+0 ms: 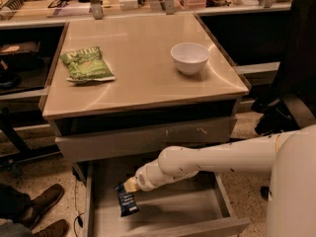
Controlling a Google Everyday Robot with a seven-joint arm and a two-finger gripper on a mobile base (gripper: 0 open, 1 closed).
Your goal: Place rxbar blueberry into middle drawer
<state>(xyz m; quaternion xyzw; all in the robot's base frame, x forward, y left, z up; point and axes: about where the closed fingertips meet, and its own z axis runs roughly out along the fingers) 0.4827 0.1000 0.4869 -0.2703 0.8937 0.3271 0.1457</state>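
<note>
Tool (130, 184) is clenching the top end of the rxbar blueberry (127, 201), which is hanging tilted inside the open middle drawer (197, 209), toward its left wall. Farther back, a scratched drawer front (148, 138) is sitting shut. On the bench (143, 83), a green chip bag (87, 63) is lying left and a white bowl (190, 57) is standing right.

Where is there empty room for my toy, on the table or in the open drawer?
The middle drawer floor is bare right of the rxbar blueberry, which the gripper holds over its left side. On the tabletop, the wide patch between the green chip bag and white bowl is free. Crowded only under the arm.
</note>
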